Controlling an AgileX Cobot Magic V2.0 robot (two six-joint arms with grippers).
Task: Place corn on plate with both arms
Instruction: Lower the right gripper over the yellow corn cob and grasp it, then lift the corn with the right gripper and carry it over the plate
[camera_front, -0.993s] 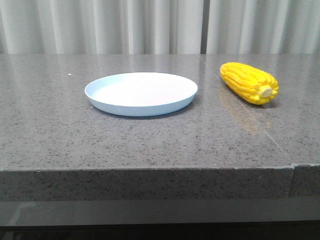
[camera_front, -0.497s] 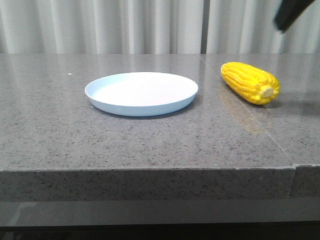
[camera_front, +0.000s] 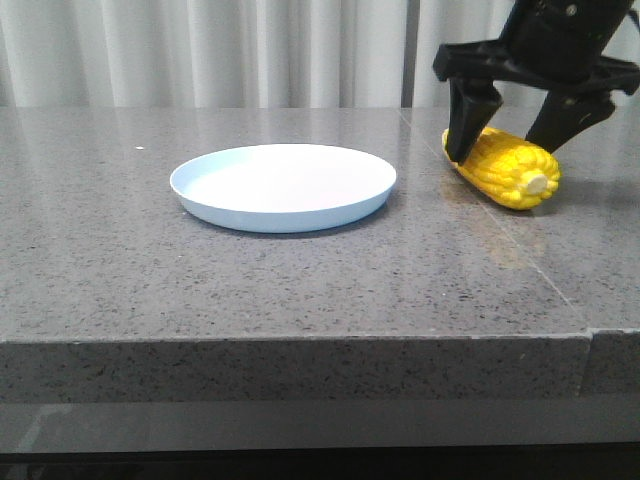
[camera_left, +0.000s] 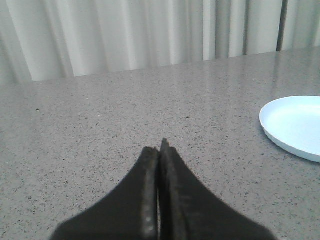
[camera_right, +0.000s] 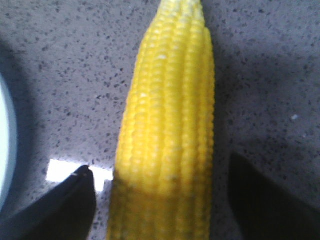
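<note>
The yellow corn (camera_front: 505, 168) lies on the grey stone table at the right, its pale stub end toward me. My right gripper (camera_front: 505, 140) is open and straddles the cob from above, one dark finger on each side, with gaps showing. In the right wrist view the corn (camera_right: 167, 130) runs between the two fingers (camera_right: 60, 205). The pale blue plate (camera_front: 283, 186) sits empty at the table's middle, left of the corn; its rim shows in the left wrist view (camera_left: 295, 125). My left gripper (camera_left: 160, 150) is shut and empty, over bare table to the left of the plate.
The grey speckled table (camera_front: 200, 280) has a front edge close to me and a seam at the right (camera_front: 585, 335). White curtains (camera_front: 250, 50) hang behind the table.
My right gripper has come down from the upper right into view and now straddles the corn. The corn and plate have not moved.
</note>
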